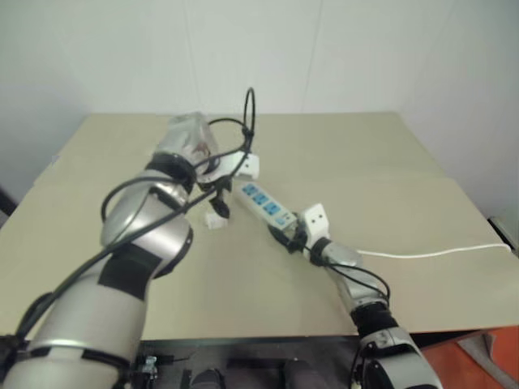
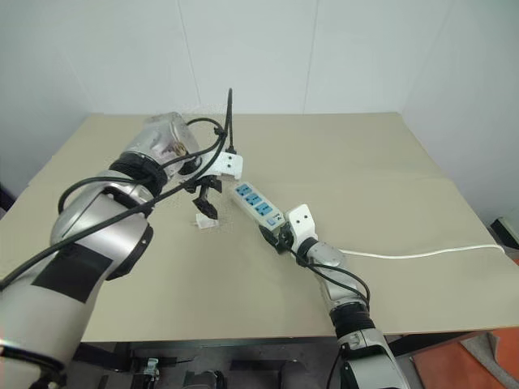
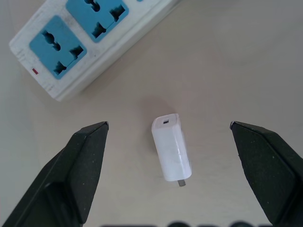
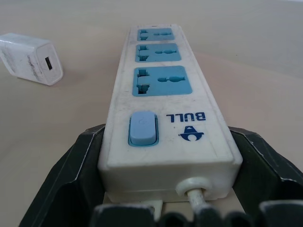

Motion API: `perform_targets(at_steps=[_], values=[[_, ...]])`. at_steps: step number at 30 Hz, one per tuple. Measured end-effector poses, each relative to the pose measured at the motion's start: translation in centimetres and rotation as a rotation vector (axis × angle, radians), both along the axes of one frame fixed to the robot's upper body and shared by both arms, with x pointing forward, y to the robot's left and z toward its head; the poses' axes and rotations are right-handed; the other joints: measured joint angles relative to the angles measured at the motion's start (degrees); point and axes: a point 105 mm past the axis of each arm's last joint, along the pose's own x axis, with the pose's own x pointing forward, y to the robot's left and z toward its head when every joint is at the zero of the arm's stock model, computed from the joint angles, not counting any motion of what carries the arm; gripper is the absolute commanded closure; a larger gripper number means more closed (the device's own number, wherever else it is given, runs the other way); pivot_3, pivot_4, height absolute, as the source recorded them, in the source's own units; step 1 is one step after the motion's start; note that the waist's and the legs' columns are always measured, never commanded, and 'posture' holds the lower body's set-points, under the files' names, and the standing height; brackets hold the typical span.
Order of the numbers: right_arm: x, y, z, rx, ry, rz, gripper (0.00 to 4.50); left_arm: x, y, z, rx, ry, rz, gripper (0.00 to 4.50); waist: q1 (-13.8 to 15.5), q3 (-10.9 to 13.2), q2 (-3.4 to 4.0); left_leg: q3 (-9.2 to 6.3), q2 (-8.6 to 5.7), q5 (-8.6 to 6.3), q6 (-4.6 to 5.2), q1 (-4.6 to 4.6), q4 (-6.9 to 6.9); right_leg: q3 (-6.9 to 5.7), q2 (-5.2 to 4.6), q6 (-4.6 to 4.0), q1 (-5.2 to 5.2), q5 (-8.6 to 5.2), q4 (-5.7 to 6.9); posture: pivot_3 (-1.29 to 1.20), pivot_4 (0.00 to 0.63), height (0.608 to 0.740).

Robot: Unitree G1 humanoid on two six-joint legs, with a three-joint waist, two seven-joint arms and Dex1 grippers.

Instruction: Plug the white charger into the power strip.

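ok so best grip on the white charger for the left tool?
Probably across the two long flat sides of the white charger, coming straight down from above. It lies flat on the table, prongs pointing away from the power strip, and the open left tool is still above it. Leave the prong end clear.
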Motion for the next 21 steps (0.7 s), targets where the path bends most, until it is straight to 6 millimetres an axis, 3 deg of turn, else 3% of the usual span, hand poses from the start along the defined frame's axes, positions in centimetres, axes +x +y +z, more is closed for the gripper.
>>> perform_targets(at_steps=[12, 21], values=[[-0.4, 0.0, 0.0, -0.001, -0.006, -0.017, 1.08, 0.4, 1.5, -4.0, 0.041, 0.004, 0.12, 0.0, 0.09, 0.0, 0.0, -0.03, -0.04, 0.0, 0.0, -0.04, 0.0, -0.02, -0.04, 0.01, 0.0, 0.0, -0.01, 0.0, 0.15, 0.74], [-0.6, 0.0, -0.1, -0.002, 0.0, -0.02, 1.08, 0.6, 1.3, -4.8, 0.027, -0.008, 0.141, 0.0, 0.1, 0.0, 0.0, -0.04, -0.07, 0.0, 0.0, -0.02, 0.0, -0.03, -0.07, 0.01, 0.01, -0.01, 0.02, 0.0, 0.15, 0.74]])
